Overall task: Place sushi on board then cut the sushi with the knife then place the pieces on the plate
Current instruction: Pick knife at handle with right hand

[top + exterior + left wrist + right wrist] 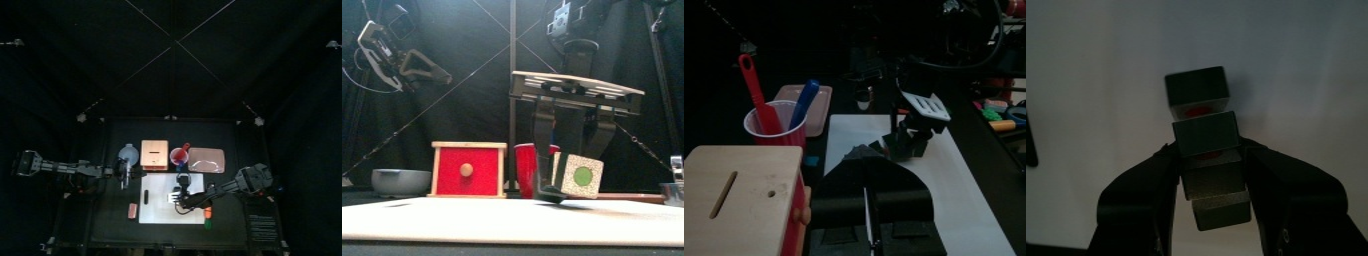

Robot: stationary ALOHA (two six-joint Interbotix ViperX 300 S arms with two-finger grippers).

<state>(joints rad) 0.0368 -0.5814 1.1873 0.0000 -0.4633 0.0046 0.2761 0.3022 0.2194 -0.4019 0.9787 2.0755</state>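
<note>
Between the clamped jaws of the right gripper (1209, 160) sits the sushi roll (1200, 95), its free end jutting ahead, low over the white board (1106, 80), likely for laying it flat. Well apart, the left gripper (124, 178) rests, jaws together.

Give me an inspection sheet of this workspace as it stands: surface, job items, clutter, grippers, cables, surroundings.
Surface: black table; white board at its middle front.
Job's things: sushi roll over the board, whether it rests on it unclear; red cup holding a red knife and a blue knife; pink tray behind the board.
Clutter: wooden box; bowl; small orange toy right of the board, too small to identify.
Grippers: right gripper shut on the sushi roll; left gripper raised, left of the board.
Cables: black ones on both arms.
Surroundings: black curtains.
</note>
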